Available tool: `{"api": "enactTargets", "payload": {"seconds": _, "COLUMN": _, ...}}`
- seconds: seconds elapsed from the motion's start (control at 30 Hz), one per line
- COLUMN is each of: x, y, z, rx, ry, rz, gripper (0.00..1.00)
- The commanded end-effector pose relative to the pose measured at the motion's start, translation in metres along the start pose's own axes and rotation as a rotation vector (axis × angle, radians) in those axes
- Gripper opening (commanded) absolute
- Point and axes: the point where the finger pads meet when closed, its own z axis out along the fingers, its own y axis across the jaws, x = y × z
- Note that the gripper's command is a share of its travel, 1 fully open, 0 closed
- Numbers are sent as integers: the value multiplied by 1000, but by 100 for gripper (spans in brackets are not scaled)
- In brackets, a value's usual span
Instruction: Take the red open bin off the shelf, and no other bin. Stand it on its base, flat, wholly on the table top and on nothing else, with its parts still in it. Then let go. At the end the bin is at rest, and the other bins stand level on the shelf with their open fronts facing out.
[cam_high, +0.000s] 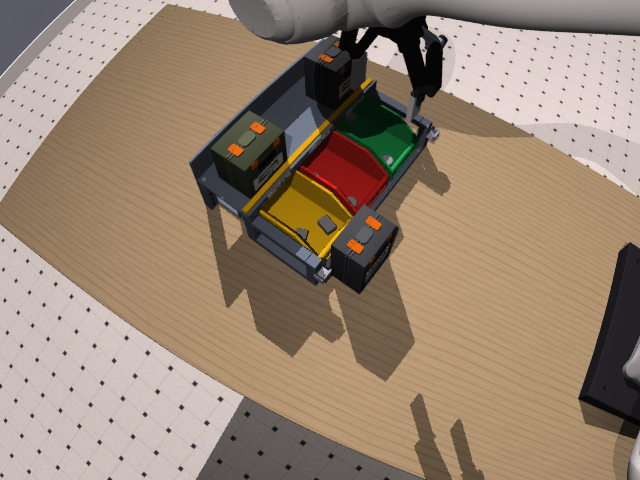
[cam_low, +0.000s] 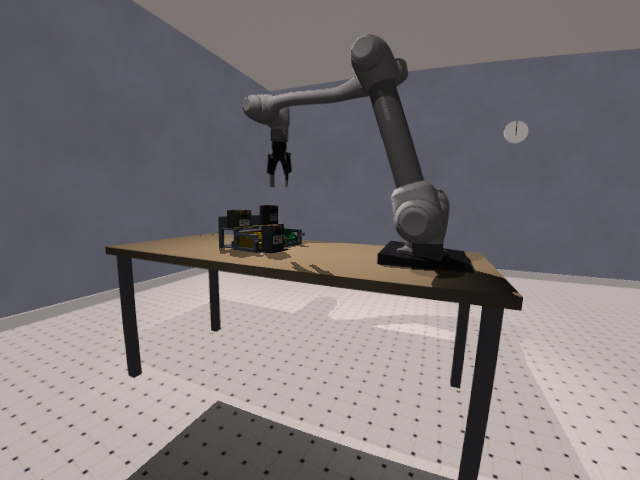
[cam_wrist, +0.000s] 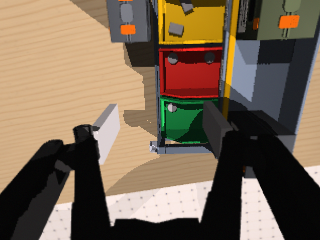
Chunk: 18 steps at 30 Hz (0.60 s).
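The red open bin (cam_high: 345, 167) sits in the middle slot of the grey shelf (cam_high: 305, 170), between the yellow bin (cam_high: 302, 211) and the green bin (cam_high: 379, 129). It shows in the wrist view (cam_wrist: 190, 74) with two small grey parts at its back. My gripper (cam_high: 385, 87) is open and empty, hanging well above the shelf near the green bin's end. It also shows in the exterior view (cam_low: 278, 179) high over the shelf, and in the wrist view (cam_wrist: 160, 130) with its fingers spread over the green bin (cam_wrist: 182, 119).
Three dark cases with orange latches stand about: an olive one (cam_high: 249, 152) and a black one (cam_high: 333, 74) on the shelf's rear, a black one (cam_high: 364, 246) by the yellow bin. The robot base (cam_high: 612, 330) is at the right table edge.
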Motion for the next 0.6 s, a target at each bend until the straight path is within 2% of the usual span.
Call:
{"api": "enactTargets", "payload": {"seconds": 0.0, "x": 0, "y": 0, "z": 10, "rx": 0, "ry": 0, "rz": 0, "gripper": 57}}
{"api": "enactTargets", "payload": {"seconds": 0.13, "x": 0, "y": 0, "z": 50, "rx": 0, "ry": 0, "rz": 0, "gripper": 57}}
{"api": "enactTargets", "payload": {"seconds": 0.53, "x": 0, "y": 0, "z": 50, "rx": 0, "ry": 0, "rz": 0, "gripper": 57}}
{"api": "enactTargets", "payload": {"seconds": 0.57, "x": 0, "y": 0, "z": 61, "rx": 0, "ry": 0, "rz": 0, "gripper": 57}}
